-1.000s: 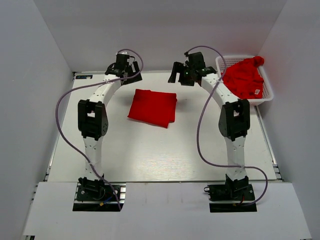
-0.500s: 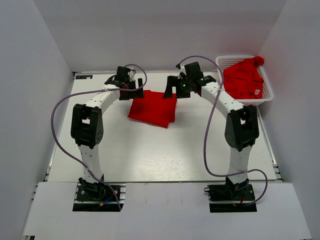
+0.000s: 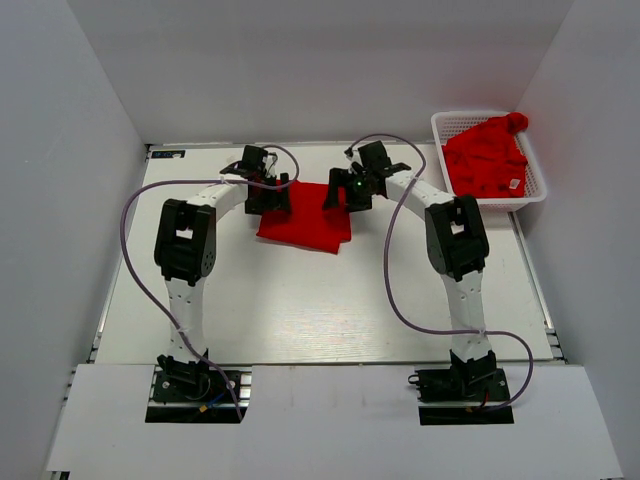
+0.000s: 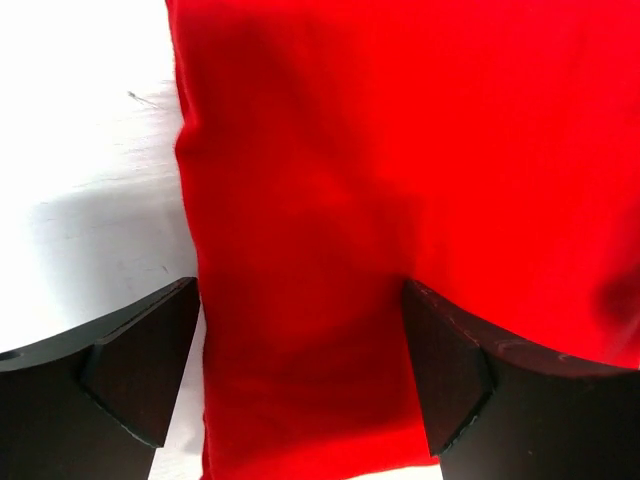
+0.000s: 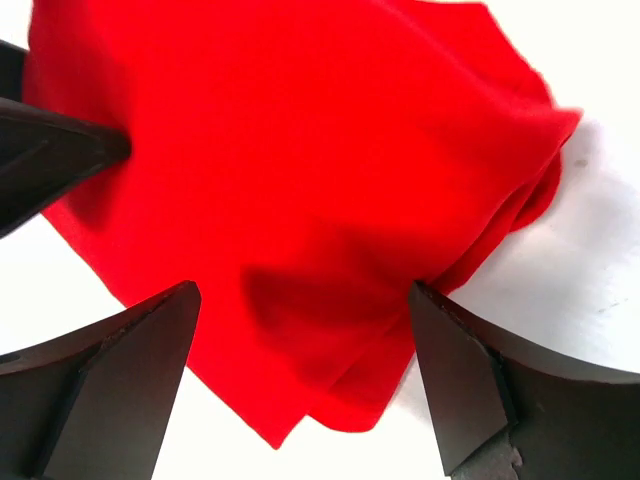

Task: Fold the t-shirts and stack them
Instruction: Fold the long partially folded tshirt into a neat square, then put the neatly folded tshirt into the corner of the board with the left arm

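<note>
Table (image 3: 300,300): white; no writing shows on it.
Folded shirt (image 3: 305,222): bright red, lying flat as a rough rectangle on the table's far half, midway between the two wrists.
Handling: I judge it light, soft and limp. The layers would sag and slide apart if raised by one point. It is not fragile, and the cloth should give the pads good grip.
Where to hold: probably a pinch through all layers at the two far corners, one per gripper, so the fold keeps.
Left gripper (image 4: 300,370): jaws spread wide and low over the shirt's left far edge, one finger beside the cloth and one over it. Nothing is pinched.
Right gripper (image 5: 305,370): jaws fully spread over the right far corner, where the stacked layers show at the edge. It holds nothing.
Basket (image 3: 532,196): white lattice at the far right of the table, well apart from the folded shirt.
Heap (image 3: 485,158): crumpled red shirts fill the basket, with a bump over its far rim. I cannot tell how many there are.
Label (image 3: 513,184): a small white tag on the heap's near right side, too small to read.
Brands: none legible anywhere.
</note>
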You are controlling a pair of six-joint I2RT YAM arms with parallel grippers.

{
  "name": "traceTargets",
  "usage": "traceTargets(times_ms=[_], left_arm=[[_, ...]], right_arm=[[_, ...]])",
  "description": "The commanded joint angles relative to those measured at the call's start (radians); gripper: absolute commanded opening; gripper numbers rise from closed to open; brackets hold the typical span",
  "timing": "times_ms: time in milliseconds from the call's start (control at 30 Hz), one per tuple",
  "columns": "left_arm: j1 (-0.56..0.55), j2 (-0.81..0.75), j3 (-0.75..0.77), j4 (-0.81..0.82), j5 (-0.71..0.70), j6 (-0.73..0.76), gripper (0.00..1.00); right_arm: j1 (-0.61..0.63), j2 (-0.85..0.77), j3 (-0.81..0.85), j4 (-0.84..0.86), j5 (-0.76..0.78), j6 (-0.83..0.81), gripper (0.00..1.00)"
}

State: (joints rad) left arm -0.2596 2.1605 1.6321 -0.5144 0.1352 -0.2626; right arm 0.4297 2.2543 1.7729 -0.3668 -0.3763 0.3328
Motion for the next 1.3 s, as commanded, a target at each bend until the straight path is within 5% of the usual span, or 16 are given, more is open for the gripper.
traceTargets(times_ms=[0,400,600,933,1100,1267], left_arm=[[-0.006,-0.001,0.023,-0.036,-0.031,0.006,0.92],[-0.006,-0.062,0.003,-0.027,-0.08,0.025,0.92],[-0.006,-0.053,-0.017,-0.027,-0.103,0.016,0.79],[0.017,0.008,0.05,-0.091,-0.183,0.016,0.02],[0.069,0.03,0.149,-0.164,-0.419,0.072,0.0],[0.173,0.041,0.23,-0.156,-0.448,0.161,0.0]], right_arm=[[-0.002,0.021,0.059,0.011,0.01,-0.011,0.9],[0.003,-0.248,-0.012,-0.043,0.082,-0.041,0.9],[0.004,-0.552,-0.202,-0.038,0.186,-0.038,0.9],[-0.002,-0.855,-0.435,-0.147,0.439,-0.028,0.9],[-0.002,-0.946,-0.47,-0.19,0.559,-0.021,0.9],[-0.005,-0.981,-0.489,-0.189,0.6,-0.015,0.9]])
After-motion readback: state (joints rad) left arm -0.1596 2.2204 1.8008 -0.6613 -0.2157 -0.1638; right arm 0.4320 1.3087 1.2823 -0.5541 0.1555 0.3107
